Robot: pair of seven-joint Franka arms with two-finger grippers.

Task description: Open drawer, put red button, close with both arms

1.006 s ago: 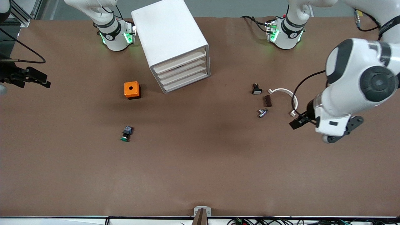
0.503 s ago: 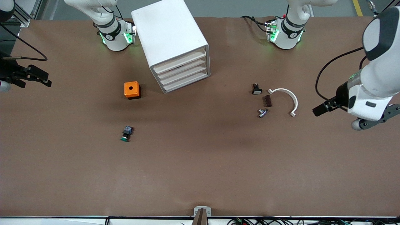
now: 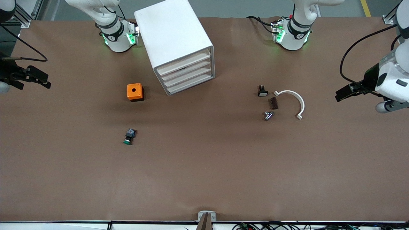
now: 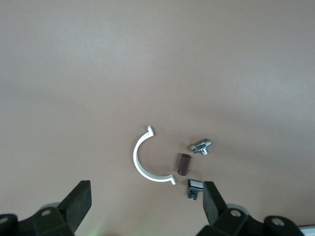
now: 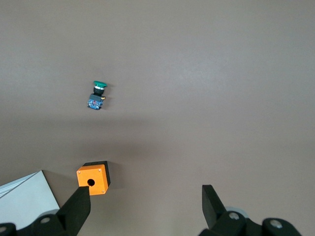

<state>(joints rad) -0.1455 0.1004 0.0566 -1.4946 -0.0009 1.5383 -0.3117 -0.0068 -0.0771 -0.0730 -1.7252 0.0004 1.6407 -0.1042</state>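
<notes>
Both arms are parked out at the table's ends, probably so the cabinet has clear space around it. Its drawer fronts all sit flush, so the drawer looks closed. The red button appears in no view, presumably shut inside. The left gripper hangs over bare table, fingers spread wide and holding nothing, with the white half-ring clamp the closest thing to it. The right gripper hangs over the table's edge, equally wide open and empty. The orange box and the green-capped button lie well apart from it, untouched since the task doesn't need them.
</notes>
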